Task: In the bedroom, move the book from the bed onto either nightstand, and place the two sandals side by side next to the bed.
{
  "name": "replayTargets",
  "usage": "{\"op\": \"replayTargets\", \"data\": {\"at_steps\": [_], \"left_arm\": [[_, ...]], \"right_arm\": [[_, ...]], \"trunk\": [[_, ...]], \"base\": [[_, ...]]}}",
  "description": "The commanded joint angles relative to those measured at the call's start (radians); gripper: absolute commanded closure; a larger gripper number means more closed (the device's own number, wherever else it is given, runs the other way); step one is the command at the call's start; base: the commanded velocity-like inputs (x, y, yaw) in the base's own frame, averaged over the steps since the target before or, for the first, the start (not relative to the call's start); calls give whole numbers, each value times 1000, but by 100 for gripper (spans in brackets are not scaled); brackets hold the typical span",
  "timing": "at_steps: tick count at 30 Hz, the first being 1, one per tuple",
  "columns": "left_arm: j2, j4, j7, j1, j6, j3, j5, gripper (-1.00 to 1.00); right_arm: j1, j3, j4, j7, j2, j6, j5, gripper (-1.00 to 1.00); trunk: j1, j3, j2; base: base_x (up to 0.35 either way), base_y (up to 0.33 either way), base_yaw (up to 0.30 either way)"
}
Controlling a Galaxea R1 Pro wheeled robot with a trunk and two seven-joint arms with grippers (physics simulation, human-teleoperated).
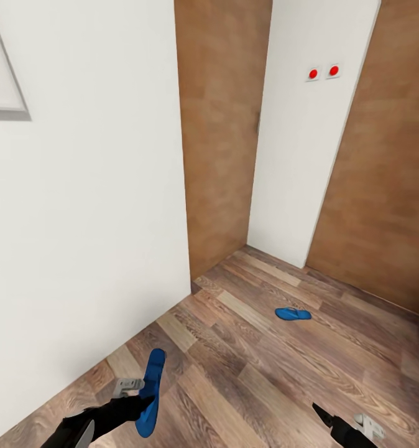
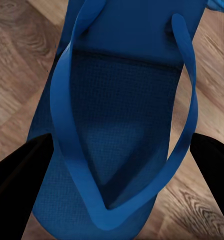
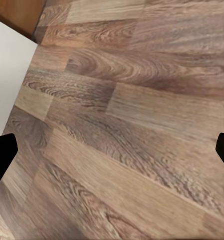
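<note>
Blue and bright, one sandal (image 2: pixel 116 115) sits clamped in the left gripper (image 1: pixel 144 398), whose dark fingers (image 2: pixel 17 175) press on either side of the sole, with the thong strap looping between them. From the head view this sandal hangs over the wood-plank floor (image 1: pixel 265 373), close to the white wall (image 1: pixel 85 218) on the left. The right gripper (image 3: pixel 112 150) holds nothing and stands released, its two fingertips set wide at the edges of the right wrist view, over bare planks (a slice of white wall shows in one corner). The second sandal (image 1: pixel 293 313) lies flat on the floor farther ahead, well apart from both arms, near a white wall section that carries two red buttons (image 1: pixel 323 72) between brown wooden panels (image 1: pixel 219 124).
</note>
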Motion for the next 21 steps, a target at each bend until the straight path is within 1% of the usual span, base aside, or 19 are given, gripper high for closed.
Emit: {"op": "replayTargets", "data": {"at_steps": [1,6,8,13,21], "left_arm": [[0,-1,-5,0,10,4,8,100],[0,-1,-5,0,10,4,8,100],[0,-1,-5,0,10,4,8,100],[0,-1,-5,0,10,4,8,100],[0,-1,-5,0,10,4,8,100]], "right_arm": [[-1,-2,1,5,0,8,-9,-100],[-1,-2,1,5,0,8,-9,-100],[-1,-2,1,5,0,8,-9,-100],[-1,-2,1,5,0,8,-9,-100],[-1,-2,1,5,0,8,-9,-100]], "trunk": [[0,-1,0],[0,-1,0],[0,-1,0],[0,-1,0],[0,-1,0]], "base": [[2,0,-280],[1,0,-276],[0,0,-186],[13,52,-46],[149,250,-4]]}}
